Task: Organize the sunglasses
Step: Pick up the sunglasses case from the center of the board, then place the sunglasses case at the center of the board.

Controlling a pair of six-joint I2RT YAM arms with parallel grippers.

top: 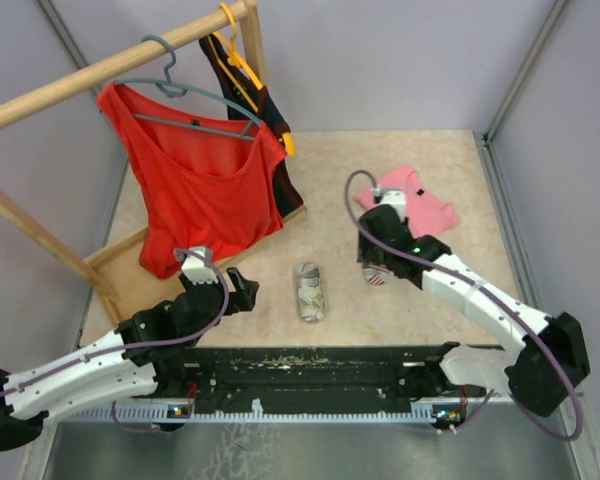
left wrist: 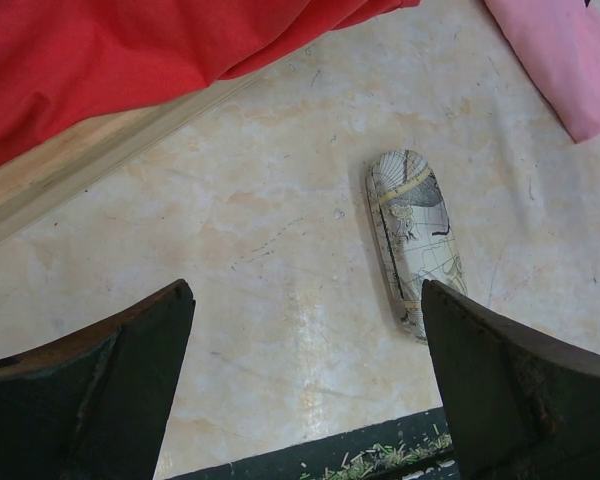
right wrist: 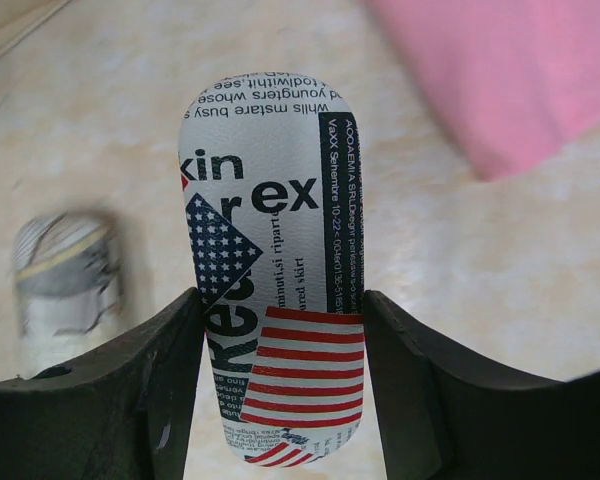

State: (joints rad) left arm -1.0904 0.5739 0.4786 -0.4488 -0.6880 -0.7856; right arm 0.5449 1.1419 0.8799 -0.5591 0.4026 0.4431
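No sunglasses show in any view. My right gripper point(top: 377, 268) point(right wrist: 280, 300) is shut on a glasses case printed with newsprint and a US flag point(right wrist: 270, 270), its fingers pressed on the case's two long sides around its middle. In the top view this case point(top: 377, 277) peeks out under the gripper. A second case with a map print point(top: 309, 291) lies on the table at the middle; it also shows in the left wrist view point(left wrist: 415, 240) and, blurred, in the right wrist view point(right wrist: 65, 280). My left gripper point(top: 242, 292) point(left wrist: 305, 295) is open and empty, left of the map case.
A red top point(top: 195, 190) point(left wrist: 110, 50) hangs from a wooden clothes rack whose base point(top: 130, 260) point(left wrist: 80, 160) lies left of my left gripper. A pink garment point(top: 415, 200) point(right wrist: 490, 70) lies behind the right gripper. A black strip point(top: 310, 365) runs along the near edge.
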